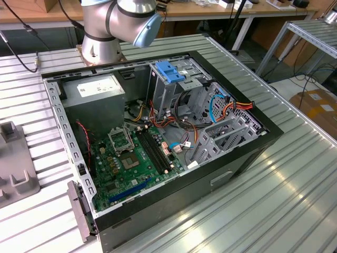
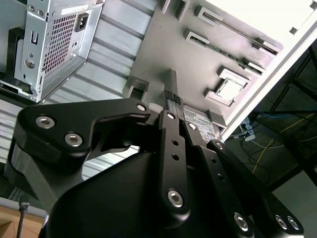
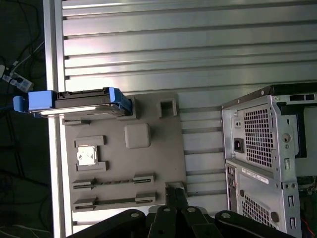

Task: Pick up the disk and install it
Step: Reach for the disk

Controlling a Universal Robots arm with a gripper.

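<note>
Claw (image 3: 176, 188): black, its fingers pressed together on nothing, in the first wrist view above one edge of the grey plate (image 3: 129, 163).
Table (image 1: 274, 200): ribbed aluminium; wooden benches and loose cables stand behind it, along the upper part of the exterior view.
Count: one arm (image 1: 116, 21), one open computer case (image 1: 221, 179), one grey plate, one disk.
Disk (image 3: 84, 101): standing on edge at the plate's opposite side, beside the table's border, well apart from the claw.

Robotics lab; slotted aluminium table (image 1: 284, 200); workbenches (image 1: 202, 11).
</note>
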